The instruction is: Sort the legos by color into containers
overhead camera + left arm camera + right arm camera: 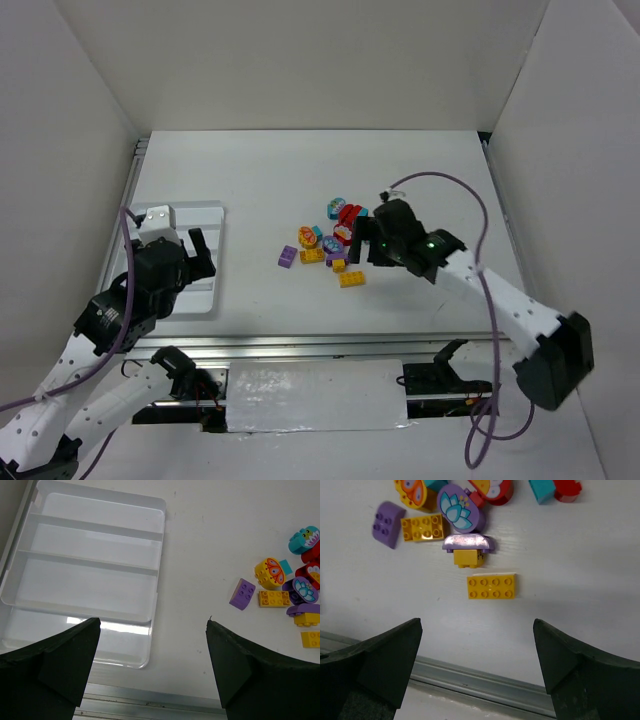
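Note:
The legos lie in a loose cluster at mid-table: yellow-orange, purple, teal and red bricks. In the right wrist view a flat yellow brick lies nearest, with a purple curved brick on a small yellow one behind it. A purple brick lies at the left. My right gripper is open and empty above the table, just short of the yellow brick. The white tray with its row compartments lies at the left, with nothing in them. My left gripper is open and empty over the tray's near right corner.
In the top view the left arm covers part of the tray. A metal rail runs along the table's near edge. White walls stand close on the left, back and right. A purple cable loops above the right arm.

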Robot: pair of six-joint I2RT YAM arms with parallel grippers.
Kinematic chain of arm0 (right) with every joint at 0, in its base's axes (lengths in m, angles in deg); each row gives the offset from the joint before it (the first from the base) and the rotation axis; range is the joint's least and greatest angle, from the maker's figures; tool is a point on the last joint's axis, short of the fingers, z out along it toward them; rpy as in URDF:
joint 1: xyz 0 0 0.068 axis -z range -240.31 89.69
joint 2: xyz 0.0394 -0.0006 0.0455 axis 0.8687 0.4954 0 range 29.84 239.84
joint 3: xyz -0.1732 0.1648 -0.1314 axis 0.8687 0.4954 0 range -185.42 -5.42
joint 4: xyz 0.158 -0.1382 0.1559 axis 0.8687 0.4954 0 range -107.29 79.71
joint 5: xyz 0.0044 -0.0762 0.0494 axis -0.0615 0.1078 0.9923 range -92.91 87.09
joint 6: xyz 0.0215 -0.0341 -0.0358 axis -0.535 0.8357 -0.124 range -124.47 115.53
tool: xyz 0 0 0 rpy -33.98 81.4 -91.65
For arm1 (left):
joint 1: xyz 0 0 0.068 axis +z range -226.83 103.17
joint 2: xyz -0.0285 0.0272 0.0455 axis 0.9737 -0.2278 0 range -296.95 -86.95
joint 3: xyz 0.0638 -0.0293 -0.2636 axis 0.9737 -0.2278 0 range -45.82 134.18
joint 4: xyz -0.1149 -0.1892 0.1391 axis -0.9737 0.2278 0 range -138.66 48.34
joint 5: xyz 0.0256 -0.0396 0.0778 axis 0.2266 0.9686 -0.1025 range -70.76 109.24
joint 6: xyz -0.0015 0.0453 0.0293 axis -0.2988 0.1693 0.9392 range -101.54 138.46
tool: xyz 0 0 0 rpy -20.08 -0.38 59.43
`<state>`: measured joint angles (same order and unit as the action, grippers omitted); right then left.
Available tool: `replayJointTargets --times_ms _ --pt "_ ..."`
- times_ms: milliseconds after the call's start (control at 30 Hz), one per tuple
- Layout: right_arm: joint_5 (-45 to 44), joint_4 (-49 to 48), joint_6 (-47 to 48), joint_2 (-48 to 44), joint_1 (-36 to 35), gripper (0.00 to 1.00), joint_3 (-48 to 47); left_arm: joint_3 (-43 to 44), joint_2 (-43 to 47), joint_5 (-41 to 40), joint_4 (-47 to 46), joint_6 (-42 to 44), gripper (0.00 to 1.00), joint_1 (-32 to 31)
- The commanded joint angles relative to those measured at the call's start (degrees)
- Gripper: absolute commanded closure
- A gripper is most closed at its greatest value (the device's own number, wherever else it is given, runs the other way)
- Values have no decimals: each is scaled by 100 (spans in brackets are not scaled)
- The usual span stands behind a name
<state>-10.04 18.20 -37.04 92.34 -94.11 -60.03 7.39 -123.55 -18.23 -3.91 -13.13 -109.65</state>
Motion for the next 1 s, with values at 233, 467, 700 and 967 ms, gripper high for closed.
replayJointTargets --times_ms 233,467,700,967 --pt "-1317 -6 -47 2897 -891 0 -1078 -83 4 240 -344 153 1 39" --pt "-1229 -323 -56 3391 -918 1 -929 -100 -31 346 -406 206 0 39" --pt "-1018 -534 15 3883 -935 6 -823 -100 -119 408 -423 233 1 39" --pt "-737 -753 32 3796 -935 42 -630 -100 -190 451 -459 268 1 39"
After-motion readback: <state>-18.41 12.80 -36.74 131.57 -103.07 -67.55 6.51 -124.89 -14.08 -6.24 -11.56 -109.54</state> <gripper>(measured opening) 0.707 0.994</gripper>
